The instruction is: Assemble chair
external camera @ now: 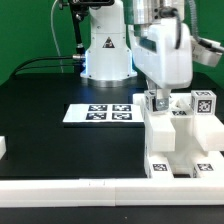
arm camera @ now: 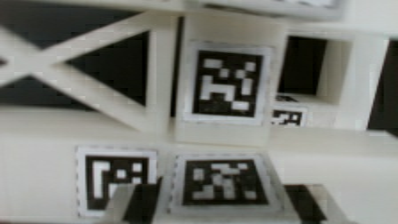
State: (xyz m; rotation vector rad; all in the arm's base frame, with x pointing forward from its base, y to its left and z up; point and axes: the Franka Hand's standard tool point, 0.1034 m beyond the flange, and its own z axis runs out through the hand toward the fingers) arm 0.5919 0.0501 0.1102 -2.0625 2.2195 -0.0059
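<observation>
— Looking nearest first: what is lying along the front of the black counter [external camera: 40, 140]?

— A plain white border rail [external camera: 70, 190]. Behind it, at the exterior view's right, the white chair assembly [external camera: 180, 150] is standing.

— And the pincer [external camera: 160, 101]?

— It is pinching a small tagged block on top of the chair. Farther back, the marker board [external camera: 100, 113] is lying flat.

A black tabletop [external camera: 40, 95] fills most of the exterior view, matte and evenly lit. The marker board [external camera: 100, 113] lies flat on it near the middle, and a long plain white border rail [external camera: 70, 186] runs along its near edge. Behind the tabletop the backdrop is green [external camera: 30, 25], with black cables [external camera: 50, 62] trailing across the far edge.
</observation>
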